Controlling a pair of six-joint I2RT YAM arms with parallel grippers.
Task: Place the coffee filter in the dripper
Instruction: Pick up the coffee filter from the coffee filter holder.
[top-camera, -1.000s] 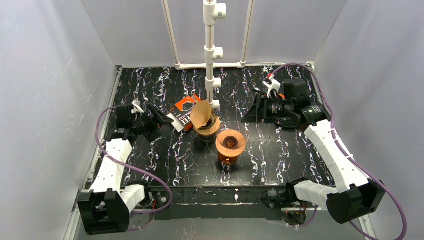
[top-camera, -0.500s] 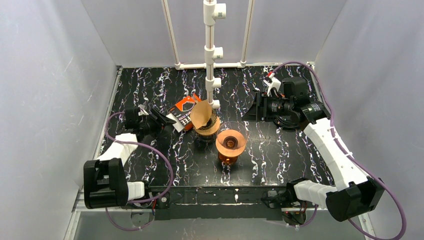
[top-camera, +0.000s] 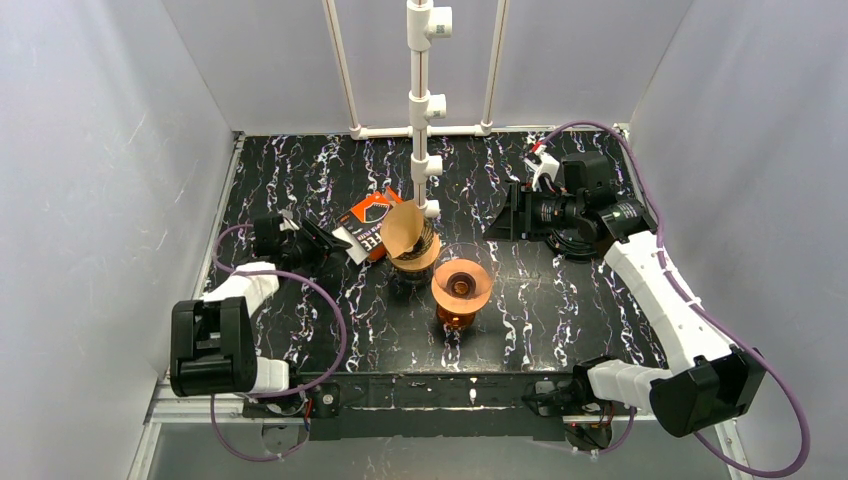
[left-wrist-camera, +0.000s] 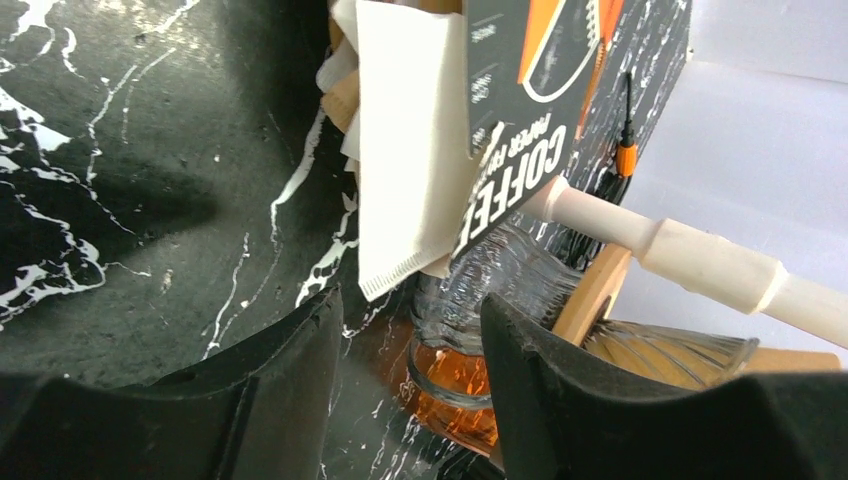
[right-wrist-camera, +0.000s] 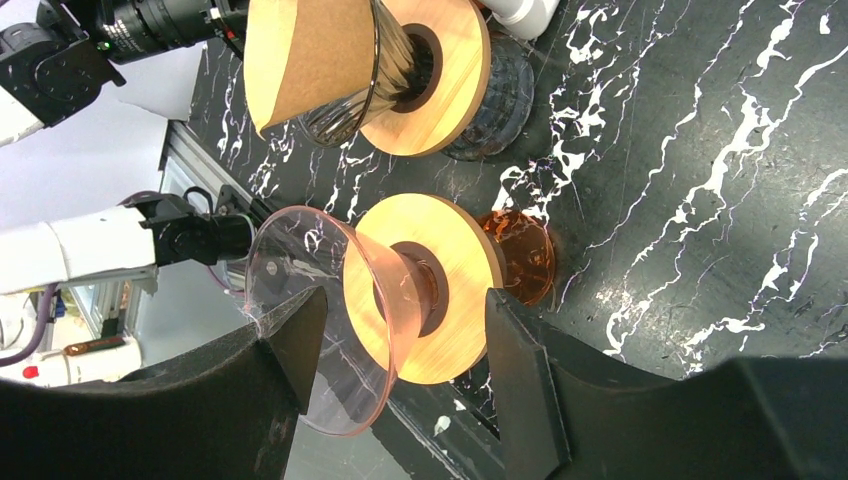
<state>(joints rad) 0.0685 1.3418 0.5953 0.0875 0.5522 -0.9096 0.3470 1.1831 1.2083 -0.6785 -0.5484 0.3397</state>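
White paper coffee filter (left-wrist-camera: 410, 150) sticks out of black-orange cardboard box (left-wrist-camera: 520, 100); left gripper (left-wrist-camera: 410, 310) jaws apart, just short of filter corner. Go deeper b4 closing, pinch 1 sheet only. Right gripper (right-wrist-camera: 405, 300) apart, empty.

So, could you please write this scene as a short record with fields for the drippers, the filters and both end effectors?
far dripper: holds a brown filter
near dripper: orange, no filter inside
filter pack: lies on the table left of the far dripper
white filter: sticks out of the pack
left end effector: open, white filter's corner just ahead of its fingertips
right end effector: open, empty, apart from both drippers
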